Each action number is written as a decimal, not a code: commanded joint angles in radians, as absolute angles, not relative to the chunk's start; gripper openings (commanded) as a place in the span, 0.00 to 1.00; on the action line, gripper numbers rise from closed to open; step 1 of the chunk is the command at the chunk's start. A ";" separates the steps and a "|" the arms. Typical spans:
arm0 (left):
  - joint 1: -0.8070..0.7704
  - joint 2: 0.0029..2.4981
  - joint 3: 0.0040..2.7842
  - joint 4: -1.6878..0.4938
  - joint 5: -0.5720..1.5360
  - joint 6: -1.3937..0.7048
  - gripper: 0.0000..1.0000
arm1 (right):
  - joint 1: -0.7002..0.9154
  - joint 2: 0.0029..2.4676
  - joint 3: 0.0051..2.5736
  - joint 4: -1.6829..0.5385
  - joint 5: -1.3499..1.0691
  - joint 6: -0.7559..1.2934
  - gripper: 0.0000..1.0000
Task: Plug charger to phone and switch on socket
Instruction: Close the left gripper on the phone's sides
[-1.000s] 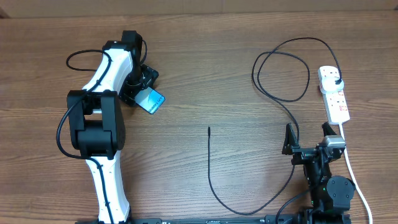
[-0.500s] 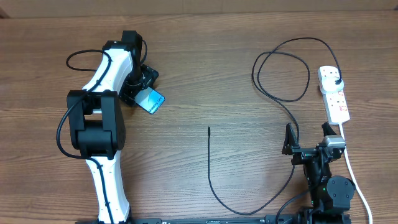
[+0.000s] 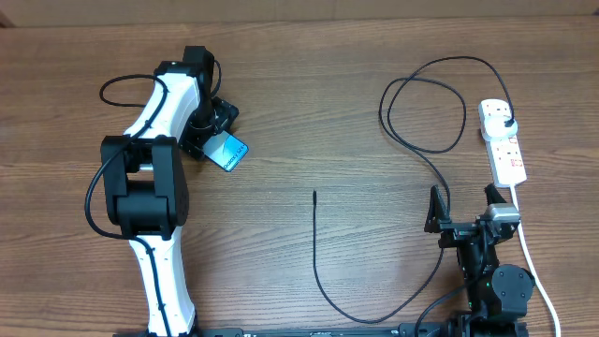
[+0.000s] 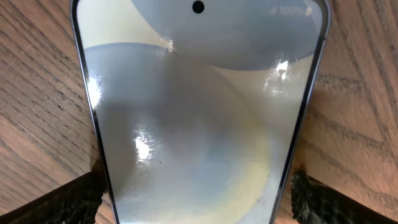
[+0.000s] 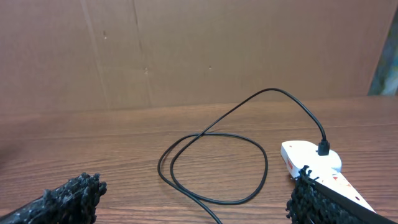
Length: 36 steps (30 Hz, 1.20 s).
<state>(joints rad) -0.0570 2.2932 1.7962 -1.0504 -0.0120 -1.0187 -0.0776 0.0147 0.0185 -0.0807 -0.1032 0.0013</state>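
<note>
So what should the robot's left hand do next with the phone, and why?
Probably close the left hand on the phone. Its fingers stand wide open on either side of the phone, which lies on the table, so a grip looks ready. The charger lies apart, unplugged from the phone.

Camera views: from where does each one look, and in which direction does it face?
Overhead: above the table, looking straight down; the left arm and the right arm both show.
Left wrist: just over the phone, looking down at its screen; the left gripper shows at both bottom corners.
Right wrist: low near the table, looking level toward a brown wall; the right gripper shows at both bottom corners.
Shared: overhead and right wrist both see the charger and the socket.
</note>
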 commanded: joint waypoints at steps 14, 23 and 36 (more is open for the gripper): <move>-0.053 2.335 1.807 -1.059 -0.037 -1.024 0.95 | -0.072 0.003 0.008 -0.077 -0.094 0.008 1.00; -0.053 2.335 1.807 -1.058 -0.037 -1.024 0.90 | -0.072 0.003 0.008 -0.077 -0.094 0.007 1.00; -0.052 2.335 1.807 -1.058 -0.038 -1.024 0.90 | -0.072 0.003 0.008 -0.077 -0.094 0.008 1.00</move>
